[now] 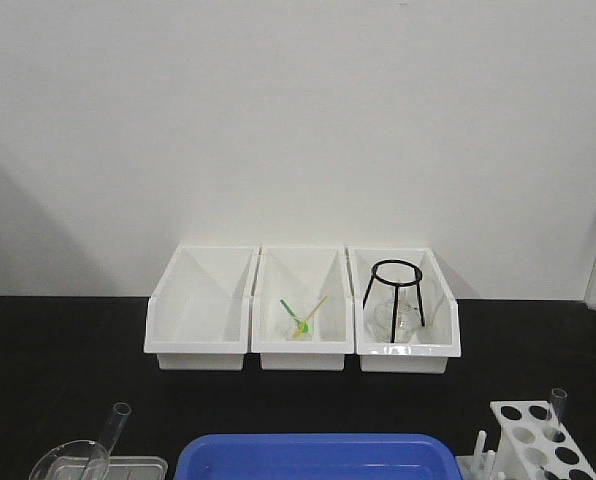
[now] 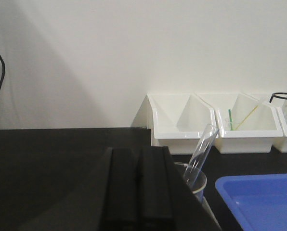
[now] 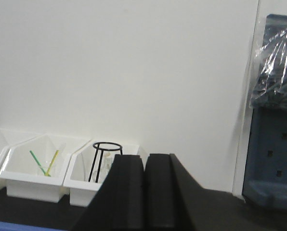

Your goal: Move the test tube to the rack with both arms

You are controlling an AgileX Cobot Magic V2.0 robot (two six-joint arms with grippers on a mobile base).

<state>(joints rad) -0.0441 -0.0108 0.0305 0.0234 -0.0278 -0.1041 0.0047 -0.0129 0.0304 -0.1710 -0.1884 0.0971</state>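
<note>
The test tube (image 1: pixel 111 430) is a slim clear glass tube leaning in a glass beaker (image 1: pixel 70 465) at the front left. The left wrist view shows the same test tube (image 2: pixel 202 149) just right of my left gripper (image 2: pixel 136 151), which is shut and holds nothing. The white rack (image 1: pixel 538 440) with round holes stands at the front right, and a second clear tube (image 1: pixel 557 403) stands in it. My right gripper (image 3: pixel 144 156) is shut and empty, with no tube or rack in its view. Neither arm shows in the front view.
Three white open bins (image 1: pixel 303 348) line the back wall. The middle bin holds green and yellow sticks (image 1: pixel 300 318); the right bin holds a black tripod stand (image 1: pixel 395 295). A blue tray (image 1: pixel 318 458) lies front centre. A dark blue panel (image 3: pixel 273 159) stands at the right.
</note>
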